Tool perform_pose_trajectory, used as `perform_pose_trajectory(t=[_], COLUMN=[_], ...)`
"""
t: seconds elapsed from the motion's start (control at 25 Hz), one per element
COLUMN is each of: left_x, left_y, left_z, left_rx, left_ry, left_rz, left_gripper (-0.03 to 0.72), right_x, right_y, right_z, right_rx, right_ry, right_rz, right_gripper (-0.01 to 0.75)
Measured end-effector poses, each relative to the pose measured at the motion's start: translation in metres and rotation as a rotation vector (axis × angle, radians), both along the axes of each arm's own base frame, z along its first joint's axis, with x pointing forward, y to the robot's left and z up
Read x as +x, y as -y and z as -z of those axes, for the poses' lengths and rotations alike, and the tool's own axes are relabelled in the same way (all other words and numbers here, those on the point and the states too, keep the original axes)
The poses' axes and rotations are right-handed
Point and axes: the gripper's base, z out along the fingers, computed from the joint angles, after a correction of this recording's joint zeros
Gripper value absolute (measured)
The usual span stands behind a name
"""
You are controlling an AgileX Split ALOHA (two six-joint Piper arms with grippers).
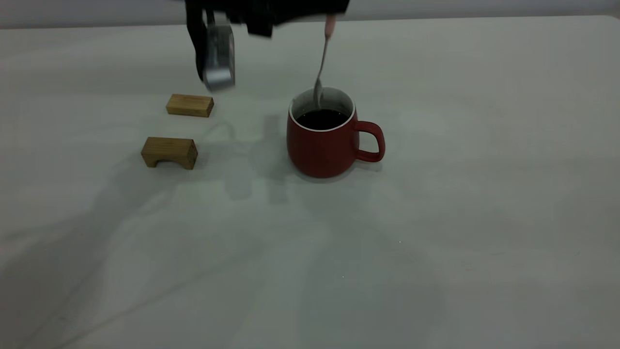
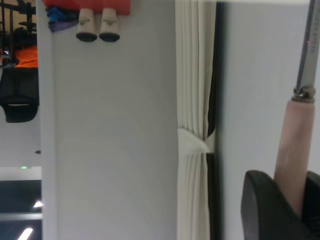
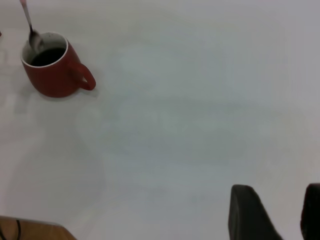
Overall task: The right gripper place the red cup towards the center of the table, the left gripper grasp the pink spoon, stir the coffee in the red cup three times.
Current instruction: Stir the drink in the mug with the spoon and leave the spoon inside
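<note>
Inspector A: Any legible text, labels, brands or numbers?

Inspector B: None. The red cup [image 1: 323, 145] is unmarked. The silver-grey part of the left gripper [image 2: 280, 207] shows no readable marking. Nothing further to record.

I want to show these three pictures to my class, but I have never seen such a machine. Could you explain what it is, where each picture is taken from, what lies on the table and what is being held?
It is a robot with two arms, each ending in a two-fingered gripper. The wide picture looks across the table at the arms. The other two come from cameras on the wrists. On the table stand a red cup of dark coffee and two wooden blocks. The left gripper pinches the pink spoon by its handle, bowl at the cup's mouth. The right gripper is open, away from the cup.
</note>
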Motion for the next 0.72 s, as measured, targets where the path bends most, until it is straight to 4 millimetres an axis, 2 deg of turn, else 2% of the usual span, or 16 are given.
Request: perform_pose_trajectory(t=[0.28, 0.4, 0.56, 0.72], left_x=[0.002, 0.009, 0.018, 0.012], left_y=[-0.003, -0.003, 0.004, 0.010], left_z=[0.045, 0.052, 0.054, 0.057], left_rx=[0.096, 0.133, 0.084, 0.007], left_ry=[-0.060, -0.014, 0.016, -0.094], left_rz=[-0.056, -0.064, -0.034, 0.011], left_gripper=[0.163, 0.163, 0.163, 0.163], right_x=[0.000, 0.000, 0.000, 0.000], right_y=[0.000, 0.000, 0.000, 0.000], right_z=[0.000, 0.000, 0.000, 0.000], right_rx=[0.001, 0.001, 0.002, 0.002], right_ry=[0.000, 0.000, 0.000, 0.000], right_rz=[0.000, 0.000, -0.001, -0.001], right_gripper=[0.294, 0.294, 0.294, 0.294])
